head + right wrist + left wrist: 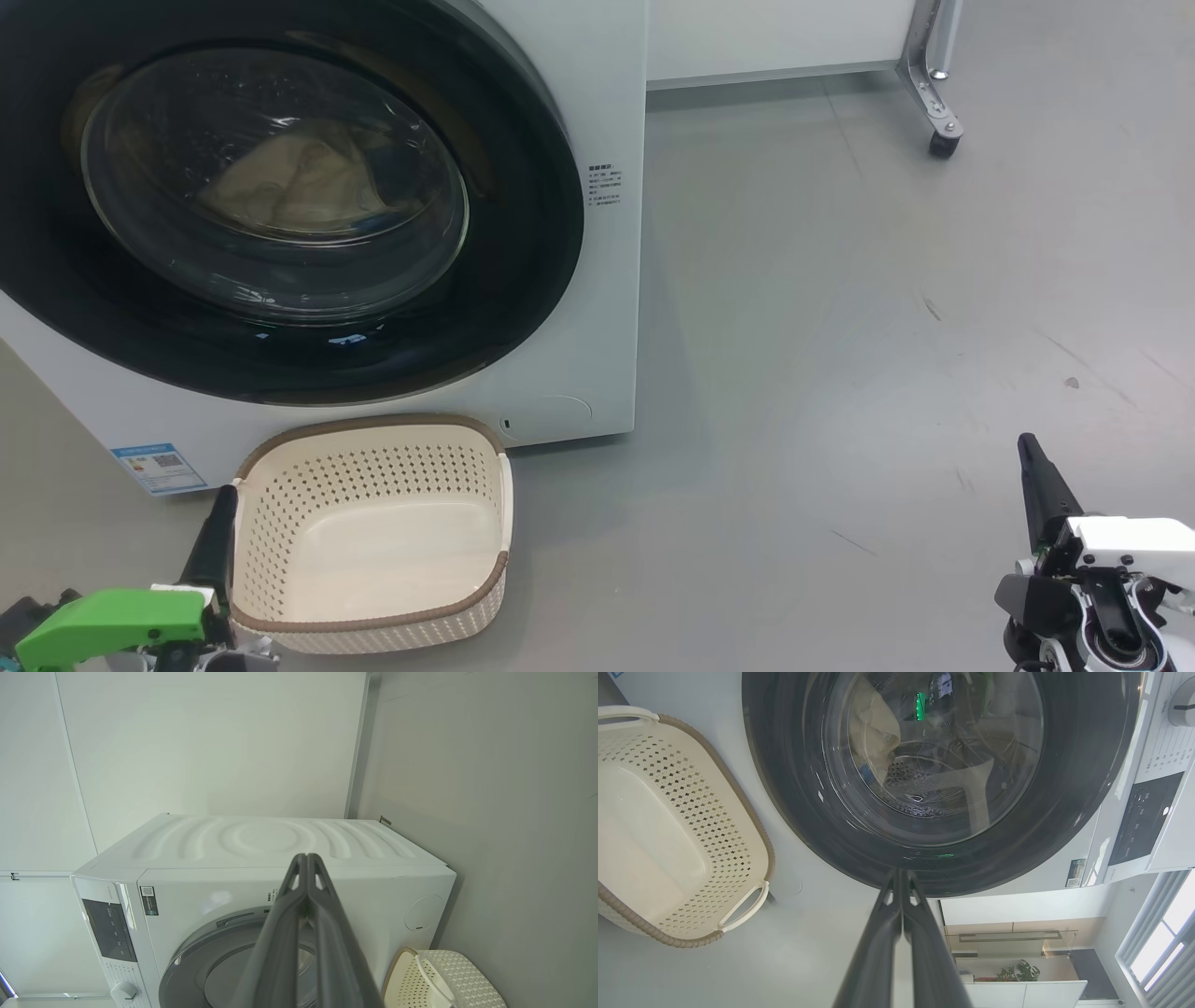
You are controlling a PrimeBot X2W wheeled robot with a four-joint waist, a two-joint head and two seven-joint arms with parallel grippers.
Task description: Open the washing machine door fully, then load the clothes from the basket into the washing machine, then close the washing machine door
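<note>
Cream cloth, the clothes (pixel 299 187), lies behind the shut washing machine door (pixel 523 233) in the head view. The basket (pixel 373 467) is empty, so loading and closing look done.

Left wrist view: the left gripper (pixel 901 877), jaws together, points at the door.

Right wrist view: the right gripper (pixel 307 861), jaws together, faces the washing machine (pixel 280 840).

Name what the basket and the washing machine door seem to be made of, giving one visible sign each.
The basket: probably moulded cream plastic, matt, given its even punched holes; its brown rim looks woven. The washing machine door: glossy black rim, likely plastic, mirroring light, around a clear bulging bowl, seemingly glass.
</note>
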